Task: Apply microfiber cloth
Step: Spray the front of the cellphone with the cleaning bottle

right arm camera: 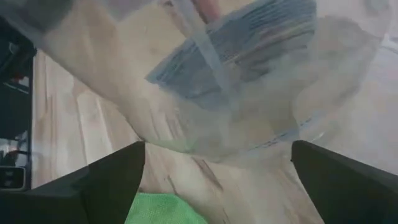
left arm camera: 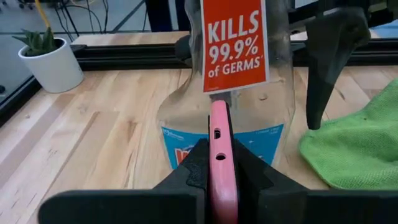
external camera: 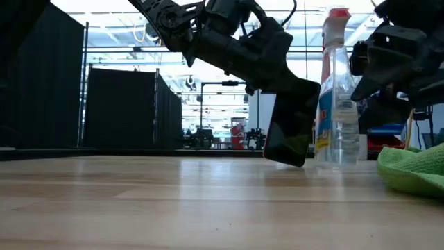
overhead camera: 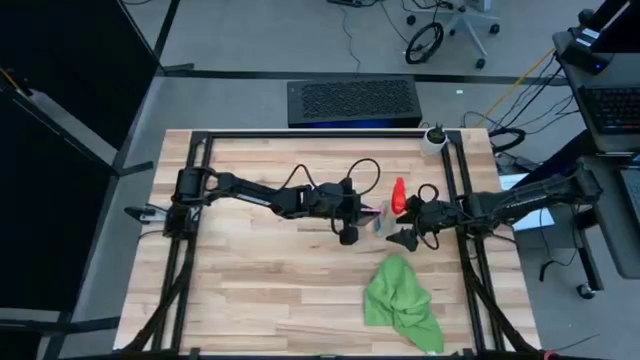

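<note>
The bright green microfiber cloth (overhead camera: 402, 298) lies crumpled on the table near the right front, apart from both grippers; it also shows in the low view (external camera: 415, 169) and the left wrist view (left arm camera: 360, 146). My left gripper (overhead camera: 365, 212) is mid-table, shut on a small black phone in a pink case (external camera: 290, 132). Just right of the phone stands a clear spray bottle (external camera: 338, 104) with a red nozzle (overhead camera: 399, 189). My right gripper (right arm camera: 217, 146) is open close to the bottle, its fingers wide on either side and touching nothing. My left gripper pinches the phone flat between its two fingers, one on each face; the pink case's edge (left arm camera: 219, 155) runs up between them. The fingers come from the table's left, slanting down. The phone hangs tilted below them; whether its lower corner (external camera: 298, 163) touches the table I cannot tell.
A white pot with a small plant (left arm camera: 48, 62) stands at the far right corner inside the black frame rail (overhead camera: 320, 133). Bare wood (overhead camera: 260, 290) lies in front of and left of the arms. A black box (overhead camera: 352, 102) sits beyond the far edge.
</note>
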Available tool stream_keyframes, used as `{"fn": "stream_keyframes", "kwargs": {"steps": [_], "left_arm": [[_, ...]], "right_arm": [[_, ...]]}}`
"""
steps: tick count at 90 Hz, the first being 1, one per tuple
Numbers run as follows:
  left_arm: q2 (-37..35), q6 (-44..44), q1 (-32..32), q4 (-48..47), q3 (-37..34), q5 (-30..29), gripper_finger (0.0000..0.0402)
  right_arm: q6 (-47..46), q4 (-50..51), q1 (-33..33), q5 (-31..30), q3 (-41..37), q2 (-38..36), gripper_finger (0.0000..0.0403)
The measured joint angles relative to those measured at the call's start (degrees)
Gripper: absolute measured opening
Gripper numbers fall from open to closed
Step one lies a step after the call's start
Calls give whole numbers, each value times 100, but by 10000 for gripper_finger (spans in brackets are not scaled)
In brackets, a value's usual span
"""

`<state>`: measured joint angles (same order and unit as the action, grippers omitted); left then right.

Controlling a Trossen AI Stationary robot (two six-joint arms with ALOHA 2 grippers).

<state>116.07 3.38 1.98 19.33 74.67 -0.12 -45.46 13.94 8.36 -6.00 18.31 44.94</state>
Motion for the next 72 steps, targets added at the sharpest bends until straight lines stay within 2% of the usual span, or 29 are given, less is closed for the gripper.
{"fn": "stream_keyframes", "kwargs": {"steps": [15,35,42,59,65,72], "left_arm": [[-157,13,-73,-264,-4,-7,15],[-694,52,-88,-1047,-9,-88,15],[-897,186,-87,-1301,-13,-190,15],[-1505,452,-44,-1659,-4,-454,15],[-1690,457,-3,-1872,-4,-469,15],[-1774,459,45,-1865,-4,-482,15]], "right_arm": [[107,484,0,20,2,-256,384],[540,863,0,-23,148,-983,384],[923,1211,0,-309,482,-1211,384],[2536,2049,0,-1416,1412,-1555,384],[3066,2045,-3,-1691,1581,-1603,384],[3210,2018,-6,-1801,1703,-1626,384]]}}
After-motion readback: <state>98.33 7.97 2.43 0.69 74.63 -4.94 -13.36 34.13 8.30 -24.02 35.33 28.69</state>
